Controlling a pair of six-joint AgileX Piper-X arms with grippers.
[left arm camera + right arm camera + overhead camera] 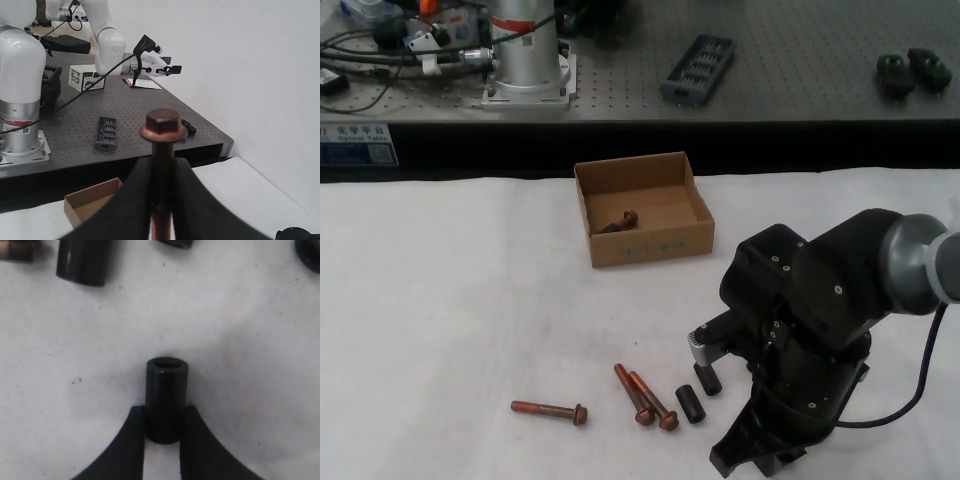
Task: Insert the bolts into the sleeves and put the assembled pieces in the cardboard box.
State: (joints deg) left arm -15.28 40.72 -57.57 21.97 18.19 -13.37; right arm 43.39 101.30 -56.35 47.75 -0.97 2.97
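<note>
My left gripper (pixel 162 166) is shut on a copper bolt (pixel 162 131). It holds the bolt upright, hexagonal head on top, high above the cloth. My right gripper (pixel 165 412) is shut on a black sleeve (pixel 166 390) just over the white cloth, open end facing away. In the high view the right arm (pixel 810 330) hangs over the cloth's near right. To its left lie two loose sleeves (pixel 690 403) (pixel 708 378) and three bolts (pixel 550 409) (pixel 633 393) (pixel 653 400). The cardboard box (pixel 650 245) stands further back with one assembled piece (pixel 618 222) inside.
Behind the cloth runs a perforated metal bench (pixel 770 90) with a silver arm base (pixel 525 55), a black tool holder (pixel 698 65) and cables. White robot arms (pixel 20 55) stand on it. The cloth's far left is bare.
</note>
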